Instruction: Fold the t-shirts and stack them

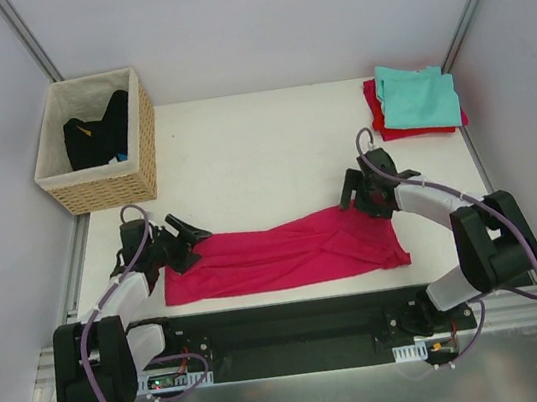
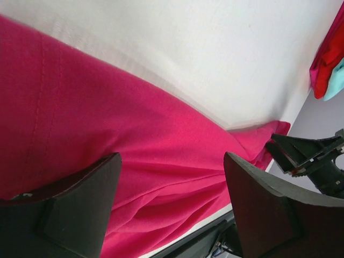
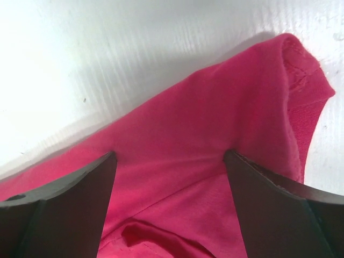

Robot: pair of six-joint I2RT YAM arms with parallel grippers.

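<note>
Two of the t-shirts look finished to me: the teal tee (image 1: 418, 98) lies folded on top of the red tee (image 1: 384, 128) in the far right corner of the worktop (image 1: 261, 151), well apart from where I am working. The magenta-pink tee (image 1: 286, 252) is only partway there. It lies near the front edge, between my two arms, gathered into one long wrinkled band, so I judge that the lengthwise fold is made and that the crosswise folds and the carry to the stack are left. Its long axis runs left to right, roughly along the near edge of the worktop, with one short end under each of my wrists. From my right wrist I see a stitched hem at the right end, perhaps a sleeve, but I cannot tell which end holds the neck. My left pincer (image 1: 190, 241) hangs over the left end with its jaws spread wide and nothing between them, the cloth lying flat below. My right pincer (image 1: 355, 194) is just as wide over the right end, gripping nothing. The wicker basket (image 1: 104, 180) at the far left holds something dark, possibly more clothing
</note>
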